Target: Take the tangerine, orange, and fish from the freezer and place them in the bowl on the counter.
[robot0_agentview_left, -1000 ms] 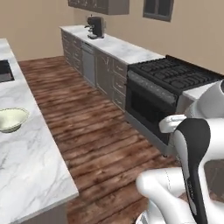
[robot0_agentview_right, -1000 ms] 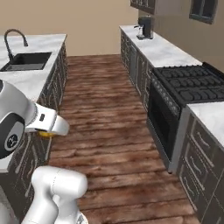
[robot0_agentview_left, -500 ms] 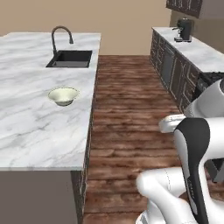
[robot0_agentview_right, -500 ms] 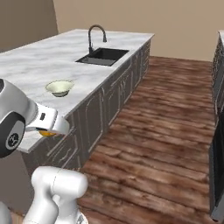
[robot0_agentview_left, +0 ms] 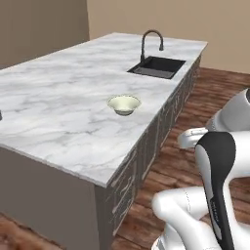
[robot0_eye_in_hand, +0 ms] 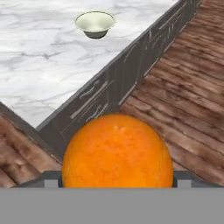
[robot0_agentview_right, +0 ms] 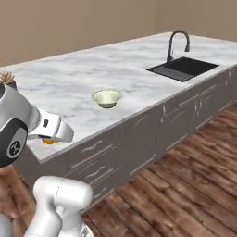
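The bowl (robot0_agentview_left: 124, 104) sat on the counter (robot0_agentview_left: 58, 107), left of the sink (robot0_agentview_left: 157, 66). The gripper (robot0_eye_in_hand: 117, 181) clasped an orange (robot0_eye_in_hand: 117, 152) over the wood floor (robot0_eye_in_hand: 183, 87), well apart from the bowl.

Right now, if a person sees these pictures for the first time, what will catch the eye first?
First the big orange fruit, bright and round, sitting in the pincer at the bottom of the hand view. Next the wide white marble counter, with a small pale bowl standing alone on it, and the black sink with its curved faucet at the far end.
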Robot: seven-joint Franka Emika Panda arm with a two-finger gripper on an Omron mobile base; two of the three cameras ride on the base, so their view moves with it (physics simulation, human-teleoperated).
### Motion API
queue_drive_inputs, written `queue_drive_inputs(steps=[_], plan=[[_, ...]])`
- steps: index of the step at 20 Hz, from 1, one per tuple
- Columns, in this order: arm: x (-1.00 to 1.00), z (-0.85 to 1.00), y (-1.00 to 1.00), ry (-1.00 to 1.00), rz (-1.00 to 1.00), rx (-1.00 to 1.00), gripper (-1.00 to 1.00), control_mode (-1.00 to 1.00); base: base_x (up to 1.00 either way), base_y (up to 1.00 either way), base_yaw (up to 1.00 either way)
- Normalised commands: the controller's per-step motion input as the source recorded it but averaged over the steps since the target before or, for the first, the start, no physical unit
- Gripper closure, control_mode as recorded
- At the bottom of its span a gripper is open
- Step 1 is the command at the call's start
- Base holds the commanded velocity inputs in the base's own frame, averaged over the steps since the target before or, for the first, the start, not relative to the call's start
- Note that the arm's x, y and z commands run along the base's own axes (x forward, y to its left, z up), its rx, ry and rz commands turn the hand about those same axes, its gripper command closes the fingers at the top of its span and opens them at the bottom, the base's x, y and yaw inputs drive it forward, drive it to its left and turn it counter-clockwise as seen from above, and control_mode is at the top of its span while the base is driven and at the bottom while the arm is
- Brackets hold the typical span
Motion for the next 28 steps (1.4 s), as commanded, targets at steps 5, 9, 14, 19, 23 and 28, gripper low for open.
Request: queue_drive_inputs(steps=[5, 9, 14, 19, 23, 28], plan=[[0.00, 0.00, 0.00, 0.00, 0.00, 0.00, 1.00, 1.00, 0.47, -0.67, 0.71], [0.00, 0.00, 0.00, 0.00, 0.00, 0.00, 1.00, 1.00, 0.45, -0.71, 0.69], [0.00, 0.00, 0.00, 0.00, 0.00, 0.00, 1.00, 1.00, 0.24, -0.93, 0.61], [0.00, 0.00, 0.00, 0.00, 0.00, 0.00, 1.00, 1.00, 0.18, -0.98, 0.53], [0.00, 0.00, 0.00, 0.00, 0.00, 0.00, 1.00, 1.00, 0.22, -1.00, 0.29], [0.00, 0.00, 0.00, 0.00, 0.00, 0.00, 1.00, 1.00, 0.53, -0.32, 0.07]])
